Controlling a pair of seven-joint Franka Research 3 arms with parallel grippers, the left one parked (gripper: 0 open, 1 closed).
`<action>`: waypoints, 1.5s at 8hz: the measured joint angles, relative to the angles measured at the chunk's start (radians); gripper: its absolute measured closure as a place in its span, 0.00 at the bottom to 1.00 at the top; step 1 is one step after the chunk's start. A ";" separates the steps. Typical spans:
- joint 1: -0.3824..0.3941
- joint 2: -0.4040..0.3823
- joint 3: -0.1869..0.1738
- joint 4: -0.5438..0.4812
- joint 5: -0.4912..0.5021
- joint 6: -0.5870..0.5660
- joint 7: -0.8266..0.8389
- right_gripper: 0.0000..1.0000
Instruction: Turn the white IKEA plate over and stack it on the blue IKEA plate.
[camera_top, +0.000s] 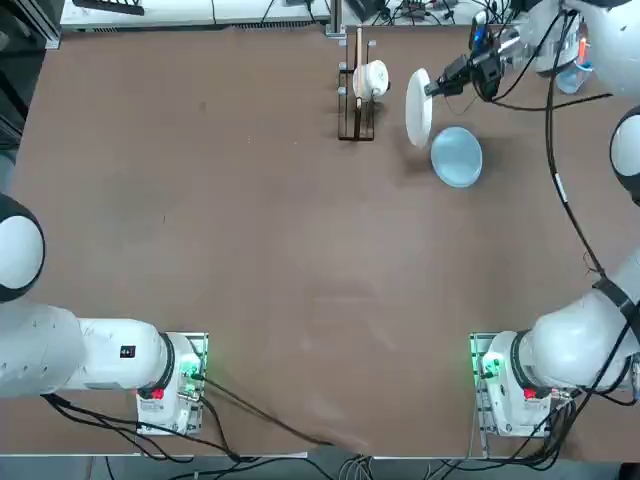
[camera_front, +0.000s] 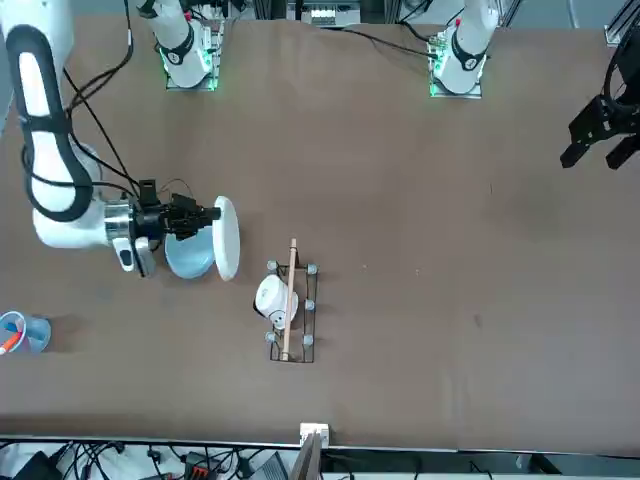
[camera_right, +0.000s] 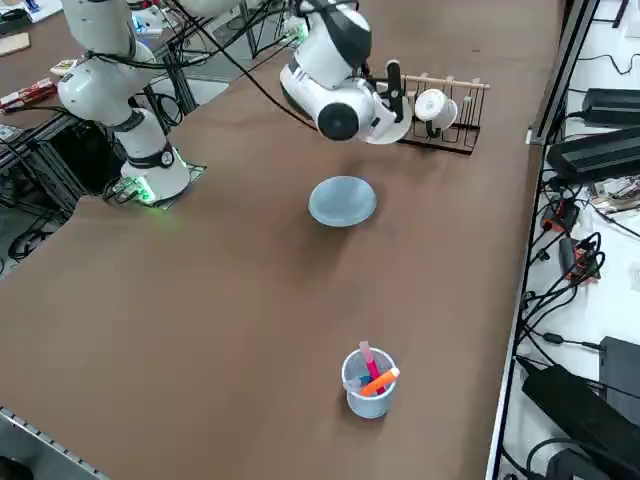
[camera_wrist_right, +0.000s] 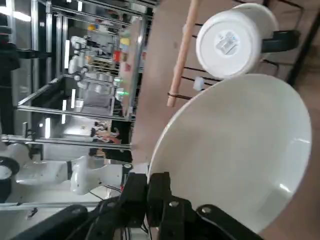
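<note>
Because the flip is midway, the right end effector (camera_top: 436, 88) is clamped on the rim of the white IKEA plate (camera_top: 418, 107), holding it on edge just beside the blue IKEA plate (camera_top: 456, 156), which lies flat on the tabletop (camera_top: 250, 250) as the stacking target.

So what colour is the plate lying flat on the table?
Pale blue plate, clearest in the right side view.

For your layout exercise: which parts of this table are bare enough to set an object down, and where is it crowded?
Bare: the wide brown stretch between the arm bases and the wooden rack.

Crowded: the far right corner, where the right gripper, fingers shut on the white plate, hangs beside the blue plate and rack.
</note>
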 joint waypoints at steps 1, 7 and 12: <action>-0.004 0.018 -0.005 -0.028 0.024 -0.024 -0.075 0.95; -0.110 0.068 -0.023 -0.117 -0.014 -0.071 -0.376 0.95; -0.226 0.097 -0.024 -0.117 -0.155 -0.116 -0.508 0.97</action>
